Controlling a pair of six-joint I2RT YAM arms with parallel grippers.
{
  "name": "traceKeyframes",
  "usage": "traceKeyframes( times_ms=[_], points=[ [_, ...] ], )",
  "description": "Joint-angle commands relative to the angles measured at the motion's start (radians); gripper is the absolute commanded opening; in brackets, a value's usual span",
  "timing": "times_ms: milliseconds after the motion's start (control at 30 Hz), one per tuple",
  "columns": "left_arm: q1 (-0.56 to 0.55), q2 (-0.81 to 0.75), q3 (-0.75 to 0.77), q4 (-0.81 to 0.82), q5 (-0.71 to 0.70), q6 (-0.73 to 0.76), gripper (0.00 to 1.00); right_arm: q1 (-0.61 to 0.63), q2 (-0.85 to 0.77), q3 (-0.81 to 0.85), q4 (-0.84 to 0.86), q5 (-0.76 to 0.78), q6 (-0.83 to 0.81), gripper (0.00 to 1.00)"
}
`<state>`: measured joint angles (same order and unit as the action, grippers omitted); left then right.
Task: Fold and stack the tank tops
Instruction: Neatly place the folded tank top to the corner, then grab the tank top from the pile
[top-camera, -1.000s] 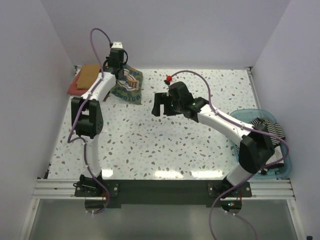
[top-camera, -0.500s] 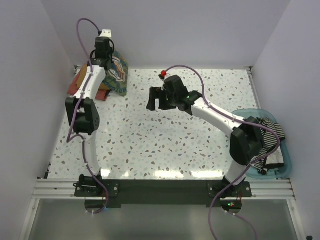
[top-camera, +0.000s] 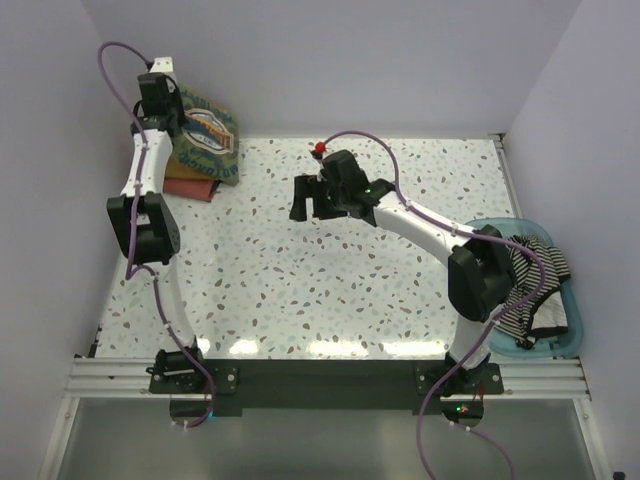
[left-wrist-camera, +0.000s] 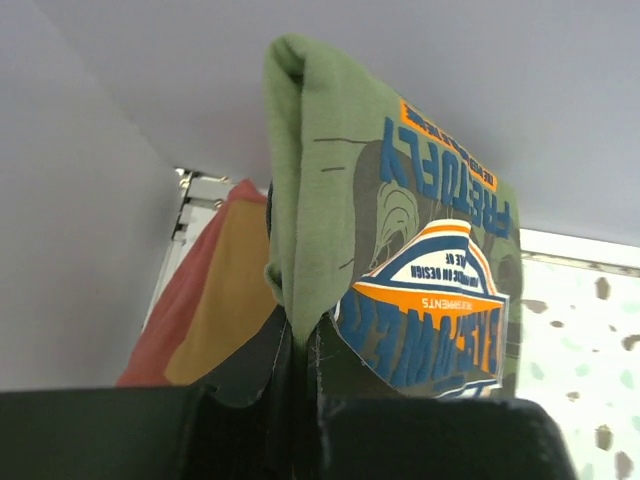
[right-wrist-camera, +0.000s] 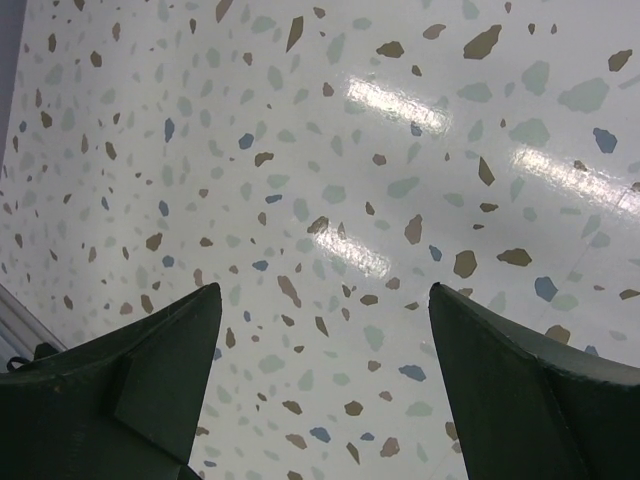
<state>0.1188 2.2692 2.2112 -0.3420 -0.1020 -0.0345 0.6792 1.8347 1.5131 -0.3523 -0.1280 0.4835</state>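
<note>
The olive tank top (left-wrist-camera: 330, 200) pinched in the left gripper (left-wrist-camera: 300, 395) bears upside-down blue lettering, seemingly "FREE TO FLY". Nearer the fingers, a white band reads "DESIGN". The other print is illegible.

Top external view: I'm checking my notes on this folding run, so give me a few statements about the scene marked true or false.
1. The left end effector is shut on the olive green tank top. True.
2. The striped tank top lies in the blue basket. True.
3. The right end effector grips the striped tank top. False: it is open and empty above the table.
4. The olive green tank top lies flat in the middle of the table. False: it is held up at the far left corner, by the folded mustard top and red top.
</note>
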Motion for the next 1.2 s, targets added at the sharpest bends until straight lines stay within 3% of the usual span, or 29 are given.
traceKeyframes(
  times_ms=[0,167,267,300,400,500,733,867,967,1167],
  points=[
    [0.033,0.018,0.022,0.057,0.027,-0.01,0.0,-0.004,0.02,0.042,-0.001,-0.038,-0.017,0.88],
    [0.077,0.07,0.002,0.083,0.007,-0.064,0.11,-0.004,0.034,0.041,0.001,-0.033,-0.02,0.87],
    [0.081,0.087,-0.01,0.097,-0.103,-0.083,0.32,-0.004,0.034,0.036,-0.008,-0.016,-0.034,0.88],
    [0.081,0.082,-0.019,0.1,-0.145,-0.102,0.47,-0.004,0.032,0.036,-0.014,-0.013,-0.04,0.88],
    [0.082,0.061,-0.028,0.104,-0.275,-0.168,0.56,-0.004,0.028,0.032,-0.027,0.005,-0.048,0.88],
    [0.081,0.029,-0.041,0.113,-0.278,-0.22,0.62,-0.007,0.008,0.027,-0.031,0.034,-0.051,0.88],
    [0.029,-0.126,-0.16,0.107,-0.136,-0.339,0.64,-0.026,-0.05,0.015,-0.092,0.125,-0.036,0.89],
    [-0.111,-0.314,-0.388,0.185,-0.081,-0.396,0.64,-0.055,-0.161,-0.014,-0.186,0.267,-0.006,0.89],
    [-0.25,-0.477,-0.638,0.241,-0.042,-0.461,0.64,-0.078,-0.286,-0.056,-0.376,0.473,0.074,0.94],
    [-0.526,-0.707,-0.911,0.264,0.034,-0.541,0.64,-0.205,-0.462,-0.186,-0.671,0.8,0.234,0.99]
  ],
)
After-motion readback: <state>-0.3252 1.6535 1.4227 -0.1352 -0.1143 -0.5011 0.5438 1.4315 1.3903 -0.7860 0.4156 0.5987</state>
